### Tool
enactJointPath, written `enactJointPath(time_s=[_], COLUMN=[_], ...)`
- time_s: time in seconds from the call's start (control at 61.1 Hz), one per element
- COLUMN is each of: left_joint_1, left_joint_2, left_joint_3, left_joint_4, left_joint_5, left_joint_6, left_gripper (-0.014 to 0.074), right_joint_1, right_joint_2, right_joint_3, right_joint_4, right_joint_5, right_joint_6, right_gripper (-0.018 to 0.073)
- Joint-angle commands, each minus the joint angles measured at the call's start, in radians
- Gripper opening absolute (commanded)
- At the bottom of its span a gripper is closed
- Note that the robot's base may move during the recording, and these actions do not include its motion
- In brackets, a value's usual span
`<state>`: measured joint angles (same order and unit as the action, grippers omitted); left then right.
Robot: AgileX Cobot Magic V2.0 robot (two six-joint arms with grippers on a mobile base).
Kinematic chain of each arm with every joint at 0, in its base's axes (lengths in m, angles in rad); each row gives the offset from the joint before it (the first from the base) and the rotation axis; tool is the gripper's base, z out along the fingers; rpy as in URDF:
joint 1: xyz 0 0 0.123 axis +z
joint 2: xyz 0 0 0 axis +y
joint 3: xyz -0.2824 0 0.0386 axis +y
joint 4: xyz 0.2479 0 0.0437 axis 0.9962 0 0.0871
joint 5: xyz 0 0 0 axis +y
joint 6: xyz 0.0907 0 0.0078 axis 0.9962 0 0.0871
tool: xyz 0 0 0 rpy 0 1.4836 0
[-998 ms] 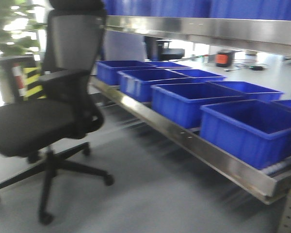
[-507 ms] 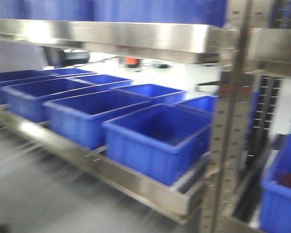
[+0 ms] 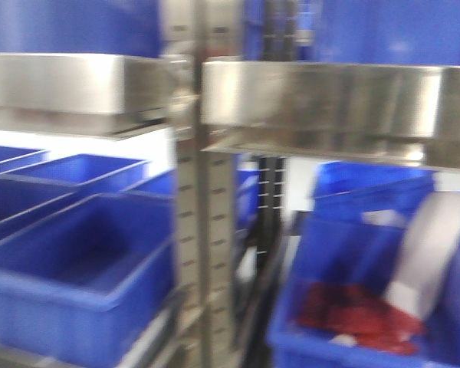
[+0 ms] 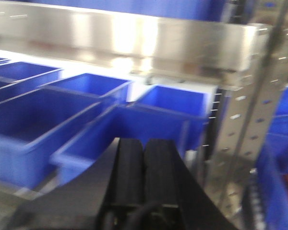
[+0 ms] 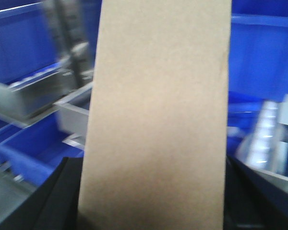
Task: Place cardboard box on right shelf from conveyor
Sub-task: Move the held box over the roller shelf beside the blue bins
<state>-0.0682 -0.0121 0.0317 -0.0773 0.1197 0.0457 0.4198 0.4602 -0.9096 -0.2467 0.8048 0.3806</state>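
Observation:
The cardboard box (image 5: pixel 158 110), plain tan, fills the middle of the right wrist view and stands upright between the black fingers (image 5: pixel 62 191) of my right gripper (image 5: pixel 153 191), which is shut on it. The right shelf (image 3: pixel 322 100) shows in the front view as a shiny steel board with a broad lip, upper right, blurred. My left gripper (image 4: pixel 144 143) is shut with its black pads pressed together and nothing between them; it points at the blue bins. The conveyor is out of view.
A grey perforated upright (image 3: pixel 203 230) splits the two shelf bays. Blue bins (image 3: pixel 77 261) sit in a row on the lower left shelf. Another blue bin (image 3: pixel 353 314), lower right, holds red material. A steel shelf lip (image 4: pixel 134 38) and an upright (image 4: pixel 245 120) stand ahead of the left wrist.
The front view has swept to the right: the office chair is gone, the row of blue bins has slid left, and the upright with the right shelf bay has come into view.

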Motion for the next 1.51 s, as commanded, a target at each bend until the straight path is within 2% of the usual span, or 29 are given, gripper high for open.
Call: enactJointPath(time_s=[0.0,1.489], left_joint_1=[-0.002,-0.002], left_joint_2=[-0.015,-0.015], left_joint_3=[0.01,0.01], left_joint_4=[-0.006,-0.006], left_joint_5=[-0.087,-0.087], left_joint_6=[0.0,0.0], left_gripper=[-0.0116,-0.0116], right_joint_1=[-0.004,-0.004], right_joint_2=[0.008,0.008], right_joint_3=[-0.029,-0.029], right_joint_4=[-0.025,-0.025], right_joint_5=[-0.098,-0.098], right_joint_6=[-0.011,-0.011], right_gripper=[0.014,0.014])
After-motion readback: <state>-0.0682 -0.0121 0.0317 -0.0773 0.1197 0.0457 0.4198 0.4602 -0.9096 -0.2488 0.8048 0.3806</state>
